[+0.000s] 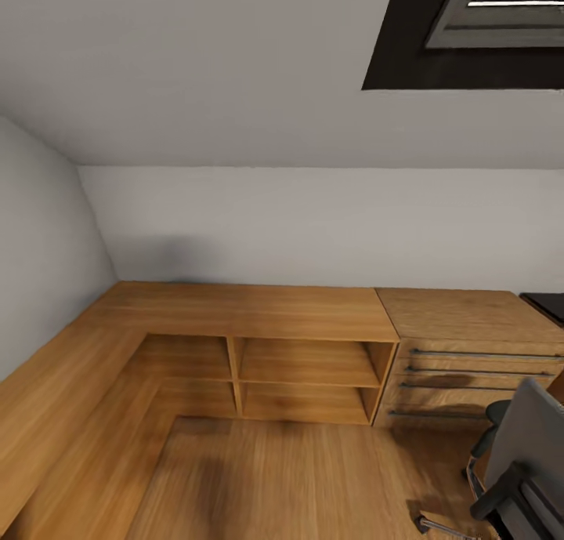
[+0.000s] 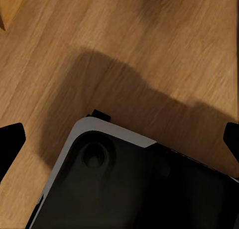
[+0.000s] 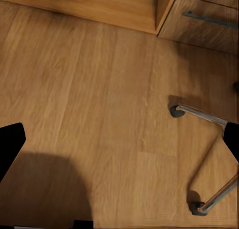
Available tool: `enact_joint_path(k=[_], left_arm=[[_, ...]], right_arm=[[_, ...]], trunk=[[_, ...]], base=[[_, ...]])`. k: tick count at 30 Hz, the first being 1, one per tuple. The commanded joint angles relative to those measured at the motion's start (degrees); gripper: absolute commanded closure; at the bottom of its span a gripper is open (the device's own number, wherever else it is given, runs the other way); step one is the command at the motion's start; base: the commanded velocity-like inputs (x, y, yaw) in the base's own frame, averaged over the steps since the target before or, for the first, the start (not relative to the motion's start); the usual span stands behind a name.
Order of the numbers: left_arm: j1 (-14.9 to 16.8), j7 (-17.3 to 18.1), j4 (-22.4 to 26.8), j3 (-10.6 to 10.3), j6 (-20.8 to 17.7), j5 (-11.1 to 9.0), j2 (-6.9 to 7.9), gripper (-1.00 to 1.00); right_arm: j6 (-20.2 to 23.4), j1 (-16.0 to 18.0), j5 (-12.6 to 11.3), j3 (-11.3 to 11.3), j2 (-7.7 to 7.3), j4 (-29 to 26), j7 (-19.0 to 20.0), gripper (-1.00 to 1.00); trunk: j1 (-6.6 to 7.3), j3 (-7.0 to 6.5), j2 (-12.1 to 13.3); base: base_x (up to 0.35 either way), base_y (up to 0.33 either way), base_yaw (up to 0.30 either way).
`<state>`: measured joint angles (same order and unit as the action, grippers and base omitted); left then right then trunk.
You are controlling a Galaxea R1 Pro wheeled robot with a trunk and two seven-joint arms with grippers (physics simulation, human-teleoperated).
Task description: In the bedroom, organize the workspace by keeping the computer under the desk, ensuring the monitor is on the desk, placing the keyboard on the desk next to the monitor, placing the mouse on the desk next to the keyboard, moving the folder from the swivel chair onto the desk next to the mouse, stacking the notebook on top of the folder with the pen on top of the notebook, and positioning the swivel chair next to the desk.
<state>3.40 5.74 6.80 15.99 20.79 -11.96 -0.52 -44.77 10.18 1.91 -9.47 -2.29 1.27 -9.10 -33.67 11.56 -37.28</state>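
Both sets of jaws stand wide and hold nothing: in each wrist view the two black fingertips sit at opposite edges of the picture. The left gripper point(image 2: 119, 139) hangs over the floor point(image 2: 149, 50), with one fingertip point(image 2: 11, 139) at one edge, and between the fingertips lies a dark, rounded machine part with a pale grey rim point(image 2: 114, 179), which casts a broad shadow on the boards. The right gripper point(image 3: 119, 139) hangs over floor as well, one fingertip point(image 3: 10, 142) at the edge; just beside its other fingertip are two chrome legs of the swivel chair point(image 3: 206, 154), each ending in a dark caster, apart from the jaws and not touched by them. From the head camera the swivel chair point(image 1: 521, 465) stands at the lower right, its grey back and a black armrest showing, with a chrome leg near the floor. It stands just in front of a light wooden chest of drawers point(image 1: 470, 352) with long metal handles. Left of the chest runs a low wooden shelf unit point(image 1: 258, 344) with open compartments, which turns the corner along the left wall. A sliver of the black tabletop point(image 1: 548, 303) shows at the right edge, beyond the chest. A skylight point(image 1: 486, 15) sits in the sloped ceiling above.
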Motion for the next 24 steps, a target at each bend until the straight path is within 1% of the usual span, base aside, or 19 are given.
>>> enact_joint_path(k=[1, 24], left_arm=[[0.03, 0.58, -0.03, 0.27, 0.07, -0.6, -0.01, -1.0], [0.03, 0.58, -0.03, 0.27, 0.04, -0.6, -0.01, -1.0]], right_arm=[[-0.14, 0.09, 0.21, -0.46, 0.01, 0.14, -0.57, -1.0], [-0.14, 0.1, 0.2, -0.46, -0.17, 0.14, -0.57, -1.0]], trunk=[[-0.02, 0.08, -0.08], [-0.02, 0.04, -0.08]], base=[[0.0, 0.001, -0.253], [0.0, 0.0, -0.253]])
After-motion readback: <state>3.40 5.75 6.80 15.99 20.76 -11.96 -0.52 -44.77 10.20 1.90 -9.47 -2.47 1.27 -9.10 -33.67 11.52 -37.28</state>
